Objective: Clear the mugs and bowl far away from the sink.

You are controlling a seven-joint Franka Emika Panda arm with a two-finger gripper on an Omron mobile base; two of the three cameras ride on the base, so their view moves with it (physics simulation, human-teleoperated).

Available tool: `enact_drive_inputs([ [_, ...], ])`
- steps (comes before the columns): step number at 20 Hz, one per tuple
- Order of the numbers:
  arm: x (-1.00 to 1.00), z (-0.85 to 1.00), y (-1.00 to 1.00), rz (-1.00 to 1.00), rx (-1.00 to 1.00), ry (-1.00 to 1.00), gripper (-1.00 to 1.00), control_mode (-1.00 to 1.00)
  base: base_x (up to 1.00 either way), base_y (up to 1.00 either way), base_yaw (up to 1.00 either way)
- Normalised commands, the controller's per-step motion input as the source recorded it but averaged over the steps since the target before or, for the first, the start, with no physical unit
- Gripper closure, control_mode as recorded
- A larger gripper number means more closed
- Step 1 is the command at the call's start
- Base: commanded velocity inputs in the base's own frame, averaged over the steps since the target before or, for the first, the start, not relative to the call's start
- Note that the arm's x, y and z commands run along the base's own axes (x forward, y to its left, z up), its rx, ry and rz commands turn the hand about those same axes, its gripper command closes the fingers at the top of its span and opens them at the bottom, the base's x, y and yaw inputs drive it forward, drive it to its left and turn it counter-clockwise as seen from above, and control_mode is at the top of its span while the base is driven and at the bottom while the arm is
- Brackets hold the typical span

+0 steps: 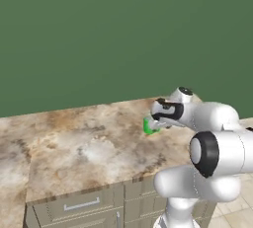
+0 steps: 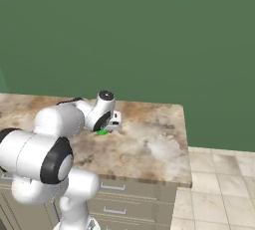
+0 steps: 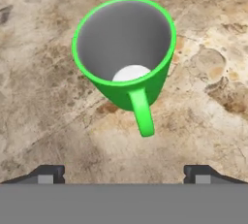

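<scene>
Hovering over the counter [image 1: 89,148], the gripper [image 3: 124,174] looks down on the green mug [image 3: 123,53]. Its two fingertips [image 3: 46,173] sit wide apart at the bottom of the hand view, with nothing between them; the mug stands upright on the marbled top, clear of both tips, handle pointing toward the hand. From the left base view the mug [image 1: 149,126] peeks out just beside the wrist, near the counter's back right part.
</scene>
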Motion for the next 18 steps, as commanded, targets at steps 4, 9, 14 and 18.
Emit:
enact_drive_inputs([
  [4,-0.55,0.99,-0.01,0.00,0.01,-0.01,-1.00,-1.00,0.00,0.00,0.00],
  [9,-0.78,1.00,0.03,0.05,0.00,-0.02,-1.00,-1.00,0.00,0.00,0.00],
  [14,-0.99,0.93,0.01,0.11,-0.02,0.01,-1.00,-1.00,0.00,0.00,0.00],
  [18,-0.84,0.82,0.01,0.00,-0.11,0.02,-1.00,-1.00,0.00,0.00,0.00],
])
